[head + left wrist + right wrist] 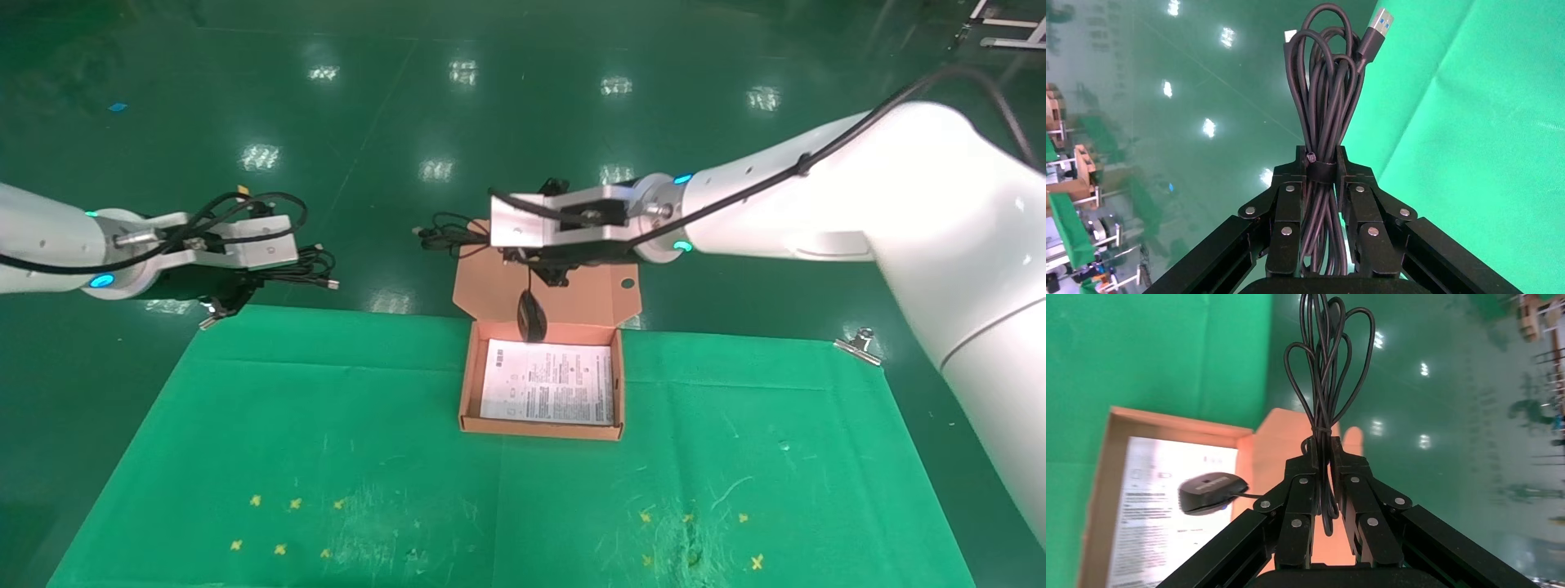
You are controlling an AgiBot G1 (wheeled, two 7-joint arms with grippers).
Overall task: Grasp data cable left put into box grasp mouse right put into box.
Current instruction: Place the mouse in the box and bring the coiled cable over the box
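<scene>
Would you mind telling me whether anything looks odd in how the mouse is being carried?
Yes. The right gripper is shut on the bundled mouse cord, not on the mouse's body, so the mouse dangles freely over the far end of the open box. The left gripper holds the data cable tidily.

My left arm reaches in from the left side, held above the far-left corner region beyond the cloth, and my left gripper point(1323, 168) has its jaws pinched tight around the data cable point(1324, 92) bundle. My right arm stretches across from the right with the wrist tilted downward, carrying my right gripper point(1322, 454) high over the far end of the box point(466, 392); its jaws are clamped on the bunched cord, and the mouse point(532, 317) dangles below.
</scene>
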